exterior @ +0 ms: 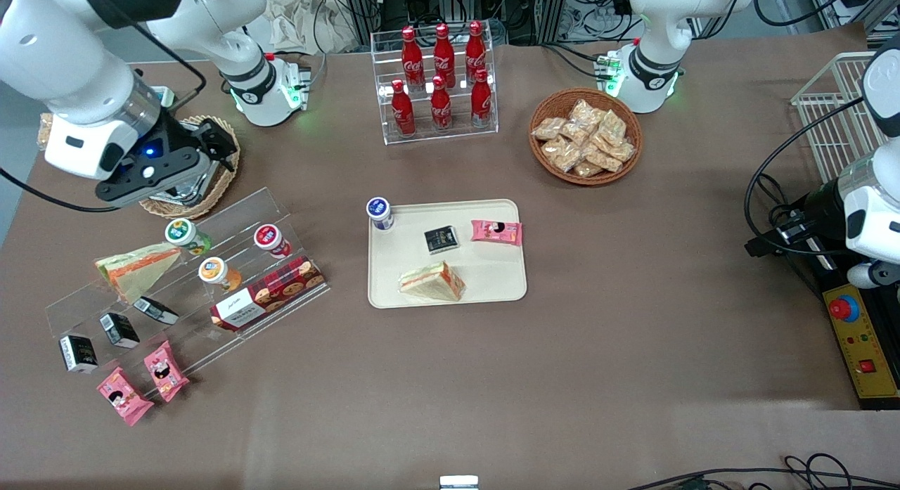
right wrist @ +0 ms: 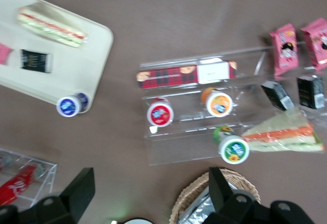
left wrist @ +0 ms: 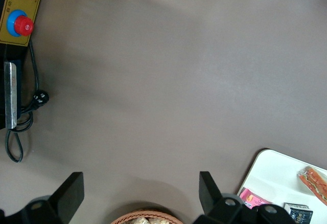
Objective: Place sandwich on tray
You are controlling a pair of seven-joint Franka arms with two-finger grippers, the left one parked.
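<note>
- The sandwich [exterior: 432, 281] lies flat on the tray [exterior: 492, 279], close to the tray's edge nearest the front camera, its layered orange-red and green filling showing through clear wrap.
- The tray sits near the middle of the tabletop [exterior: 562, 377]; it also carries a small black packet [exterior: 441, 239], a pink snack pack [exterior: 496, 231] and a blue-lidded cup [exterior: 379, 213] at the corner farthest from the camera, toward the working arm's end.
- The gripper [exterior: 214, 147] hangs empty toward the working arm's end of the tabletop, above a wicker basket [exterior: 218, 181] that holds a crinkled foil container [right wrist: 204, 211]; its fingers [right wrist: 82, 188] stand spread wide apart, well away from the sandwich.
- A clear stepped display rack [exterior: 281, 209] stands just nearer the camera than that basket, holding a larger pale wedge with an orange stripe [exterior: 137, 268], three lidded cups, a red plaid biscuit box [exterior: 271, 293] and black packets.
- Two more pink snack packs [exterior: 144, 381] lie on the rack's near end.
</note>
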